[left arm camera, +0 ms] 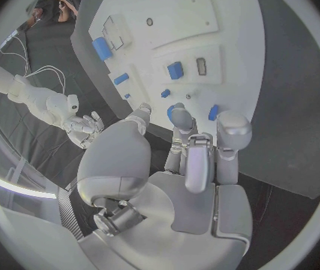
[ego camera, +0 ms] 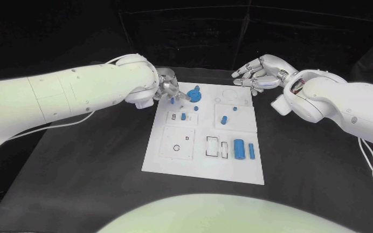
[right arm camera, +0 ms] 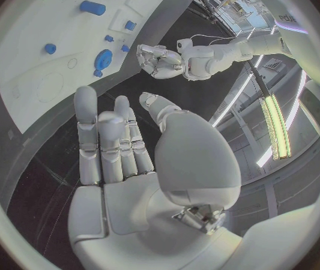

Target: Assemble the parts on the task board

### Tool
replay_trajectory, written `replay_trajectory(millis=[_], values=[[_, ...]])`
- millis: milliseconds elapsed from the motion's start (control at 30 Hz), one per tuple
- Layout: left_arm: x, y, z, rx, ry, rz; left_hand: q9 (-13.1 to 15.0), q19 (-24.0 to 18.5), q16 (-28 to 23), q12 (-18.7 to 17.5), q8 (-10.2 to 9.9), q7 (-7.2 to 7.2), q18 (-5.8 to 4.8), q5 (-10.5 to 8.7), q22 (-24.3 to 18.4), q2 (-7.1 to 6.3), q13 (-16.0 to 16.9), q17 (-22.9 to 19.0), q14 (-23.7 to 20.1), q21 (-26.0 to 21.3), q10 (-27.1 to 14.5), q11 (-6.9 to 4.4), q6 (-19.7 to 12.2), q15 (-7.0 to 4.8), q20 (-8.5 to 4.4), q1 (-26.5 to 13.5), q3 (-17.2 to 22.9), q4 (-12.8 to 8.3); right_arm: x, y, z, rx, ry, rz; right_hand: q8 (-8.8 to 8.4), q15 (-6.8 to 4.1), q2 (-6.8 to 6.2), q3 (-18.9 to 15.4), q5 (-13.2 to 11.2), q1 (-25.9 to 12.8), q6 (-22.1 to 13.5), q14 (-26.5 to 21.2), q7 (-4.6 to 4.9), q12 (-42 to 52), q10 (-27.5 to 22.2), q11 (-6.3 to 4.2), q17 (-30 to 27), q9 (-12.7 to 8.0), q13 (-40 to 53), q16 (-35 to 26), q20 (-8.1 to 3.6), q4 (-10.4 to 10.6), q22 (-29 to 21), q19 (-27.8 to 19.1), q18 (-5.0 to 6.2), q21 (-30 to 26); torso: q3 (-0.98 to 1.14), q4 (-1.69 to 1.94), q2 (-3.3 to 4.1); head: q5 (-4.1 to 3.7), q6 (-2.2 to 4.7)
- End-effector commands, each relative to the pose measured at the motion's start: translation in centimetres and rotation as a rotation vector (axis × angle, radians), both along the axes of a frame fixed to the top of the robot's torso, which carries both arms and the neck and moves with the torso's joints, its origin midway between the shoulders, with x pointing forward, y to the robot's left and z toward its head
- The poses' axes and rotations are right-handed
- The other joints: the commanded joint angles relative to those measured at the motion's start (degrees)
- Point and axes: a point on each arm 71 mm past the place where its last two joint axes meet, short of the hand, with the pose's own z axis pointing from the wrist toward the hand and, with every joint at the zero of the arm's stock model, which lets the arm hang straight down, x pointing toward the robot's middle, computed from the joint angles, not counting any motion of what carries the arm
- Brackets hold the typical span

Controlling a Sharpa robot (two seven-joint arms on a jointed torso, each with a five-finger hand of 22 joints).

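We see the left hand [ego camera: 170, 90] w/ fingers down at the blue round part [ego camera: 193, 94], upper-mid frame on the white board [ego camera: 194, 163], grip unclear; right hand [ego camera: 260, 72] spread, empty; parts prob. light, stiff, slick, so pinch the sides.

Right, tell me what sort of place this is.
Probably a robotics lab or test bench. A white task board with small blue parts lies on a black table against dark curtains, and the right wrist view shows strip lights and equipment behind the left hand.
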Motion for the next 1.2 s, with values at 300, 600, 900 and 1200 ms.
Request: replay_trajectory(millis=[300, 600, 900, 1200], values=[[4.4, 1.4, 1.7, 0.117, 0.133, -0.021, -1.29, 0.21, -0.12, 0.51, -1.67, 0.68, 0.24, 0.01, 0.67, 1.73, 0.46, 8.87, 4.59, 0.1, 0.24, 0.69, -0.28, 0.93, 0.8, 2.32, -2.62, 0.89, 0.0, 0.4, 0.1, 0.005, -0.006, 0.012, 0.26, 0.19, 0.17, -0.09, 0.33, -0.55, -0.53, 0.02, 0.0, 0.03, -0.08, 0.22, 0.07, -0.01, -0.06, -0.07, 0.23, 0.38, -0.04, 0.03, 0.78, -0.39, -0.03, -0.22, 0.24, 0.15, 0.56], [6.1, 1.7, 1.0, 0.172, 0.144, 0.002, -1.29, 0.6, 0.03, 0.92, -1.29, 0.41, 0.2, 0.0, 1.32, 2.73, 0.84, 9.16, 4.67, 0.47, 0.47, 0.49, 0.93, 0.82, 0.83, 3.01, -4.08, 1.52, 0.0, 0.5, 0.2, 0.006, -0.005, 0.016, 0.27, 0.19, 0.19, -0.07, 0.38, -0.49, -0.55, 0.02, -0.01, 0.04, -0.1, 0.21, 0.09, -0.01, -0.1, -0.07, 0.23, 0.37, -0.05, 0.04, 0.78, -0.41, -0.08, -0.52, 0.76, 0.37, 0.75], [6.3, 1.8, -0.6, 0.205, 0.165, 0.007, -1.0, 0.76, 0.12, 1.16, -0.72, 0.1, 0.17, 0.0, 1.61, 3.31, 1.05, 9.33, 4.71, 0.61, 0.6, 0.25, 1.77, 0.62, 0.7, 3.44, -5.31, 2.01, -0.1, 0.6, 0.2, 0.007, -0.006, 0.019, 0.29, 0.18, 0.2, -0.04, 0.43, -0.4, -0.57, 0.02, -0.02, 0.04, -0.13, 0.2, 0.11, -0.01, -0.15, -0.07, 0.23, 0.36, -0.13, 0.03, 0.79, -0.48, -0.09, -0.55, 0.78, 0.59, 0.46], [6.1, 1.7, -1.7, 0.211, 0.188, -0.001, -0.85, 0.82, 0.11, 1.17, -0.51, -0.01, 0.15, 0.01, 1.71, 3.59, 1.0, 9.31, 4.7, 0.66, 0.57, 0.15, 1.97, 0.54, 0.63, 3.9, -5.73, 2.03, -0.1, 0.7, 0.2, 0.008, -0.006, 0.02, 0.3, 0.18, 0.22, 0.0, 0.49, -0.33, -0.59, 0.03, -0.02, 0.05, -0.15, 0.19, 0.11, 0.0, -0.19, -0.08, 0.23, 0.34, -0.16, 0.04, 0.79, -0.52, -0.07, -0.53, 0.71, 0.53, 0.27]])
